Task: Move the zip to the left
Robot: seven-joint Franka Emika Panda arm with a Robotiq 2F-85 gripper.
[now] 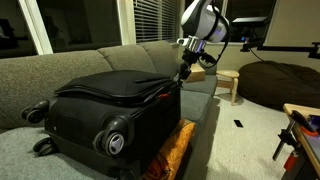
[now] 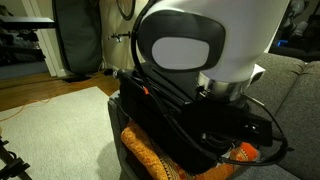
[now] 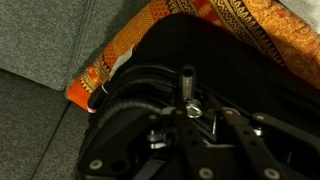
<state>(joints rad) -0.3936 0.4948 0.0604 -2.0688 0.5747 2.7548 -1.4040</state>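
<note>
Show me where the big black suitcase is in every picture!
In an exterior view: suitcase lies left of middle on the grey sofa.
In an exterior view: suitcase sits low in the middle, under the white robot arm.
Wrist view: suitcase fills the middle and right.
Shared landmark: orange patterned cloth at its edge.

We count one black suitcase [image 1: 100,105] with four wheels [image 1: 115,139] showing, one zip [image 3: 187,88], one robot arm [image 1: 203,22], one gripper [image 1: 184,69], one grey sofa [image 1: 60,65], one orange patterned cushion [image 1: 178,142], one wooden stool [image 1: 229,80] and one dark beanbag [image 1: 280,80].
</note>
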